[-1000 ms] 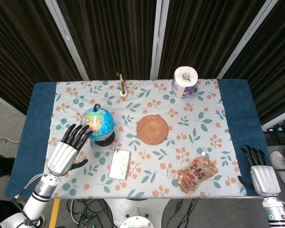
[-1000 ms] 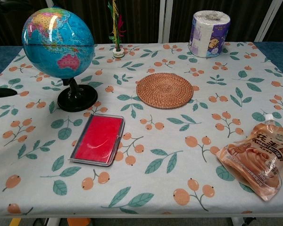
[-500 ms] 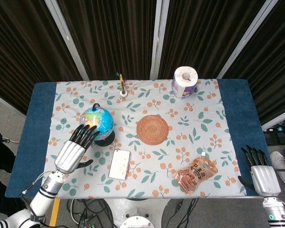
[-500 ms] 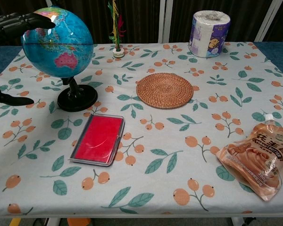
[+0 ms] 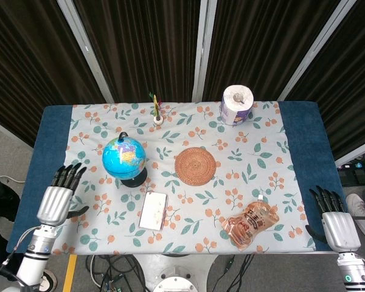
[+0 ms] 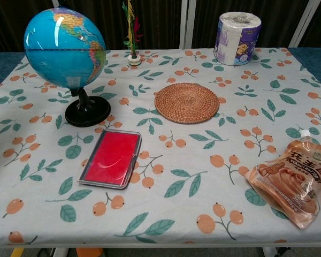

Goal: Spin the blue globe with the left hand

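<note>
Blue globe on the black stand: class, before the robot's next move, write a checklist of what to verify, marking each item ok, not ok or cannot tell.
1. Blue globe on its black stand upright on the floral tablecloth: ok.
2. Left hand off the globe, at the table's left edge, fingers apart: ok.
3. Left hand holds nothing: ok.
4. Path from left hand to globe free of objects: ok; the red flat case lies nearer the front edge.
5. Right hand parked at the right front corner, away from the brown spouted pouch: ok.
6. Globe turning right now: cannot tell from one moment.
</note>
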